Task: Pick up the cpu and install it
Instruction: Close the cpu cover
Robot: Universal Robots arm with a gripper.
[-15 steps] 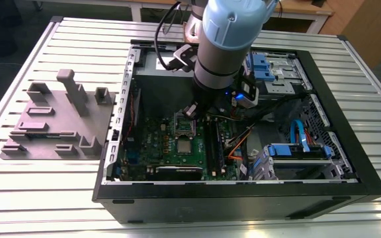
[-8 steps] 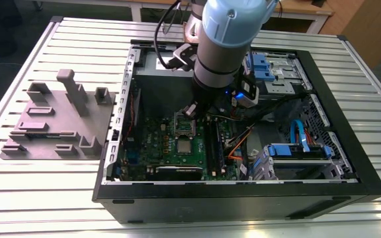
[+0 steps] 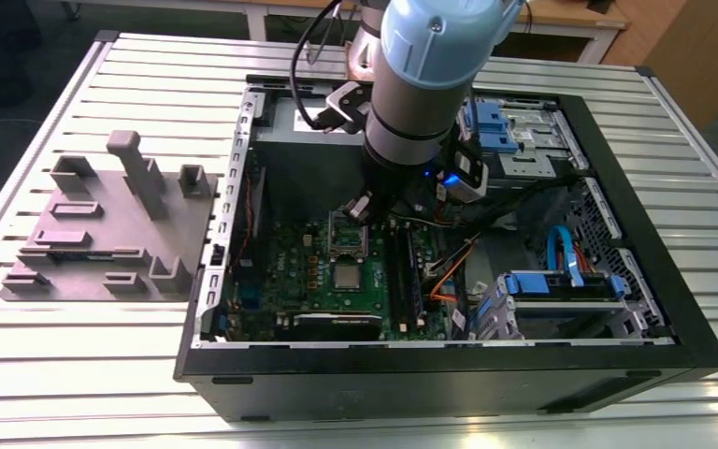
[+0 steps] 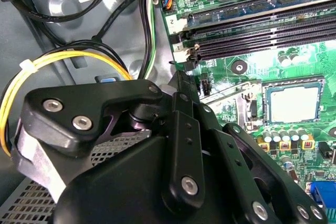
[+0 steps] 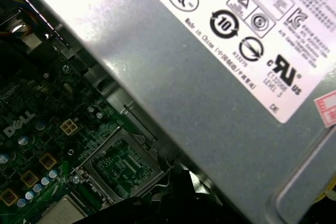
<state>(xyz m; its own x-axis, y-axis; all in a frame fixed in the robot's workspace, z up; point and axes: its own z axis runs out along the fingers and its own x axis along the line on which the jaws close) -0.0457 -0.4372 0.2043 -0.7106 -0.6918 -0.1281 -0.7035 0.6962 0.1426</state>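
The cpu (image 3: 349, 277) is a small silvery square lying flat in its socket on the green motherboard (image 3: 291, 271) inside the open computer case. It also appears in both wrist views, as the cpu (image 4: 294, 104) inside its socket frame and as the cpu (image 5: 58, 214) at the picture's edge. A hinged metal socket frame (image 3: 349, 241) stands open just beyond it. My gripper (image 3: 362, 208) hangs low over the board just past that open frame, apart from the chip. The black gripper (image 4: 179, 77) narrows to one tip and looks shut, with nothing held.
A grey stepped plastic block (image 3: 109, 234) sits on the slatted table at the exterior view's left. A big grey labelled box (image 5: 210, 51) stands close beside the socket. Memory slots (image 4: 252, 24), yellow and black cables (image 4: 68, 59) and blue drive cages (image 3: 559, 285) crowd the black case (image 3: 459, 360).
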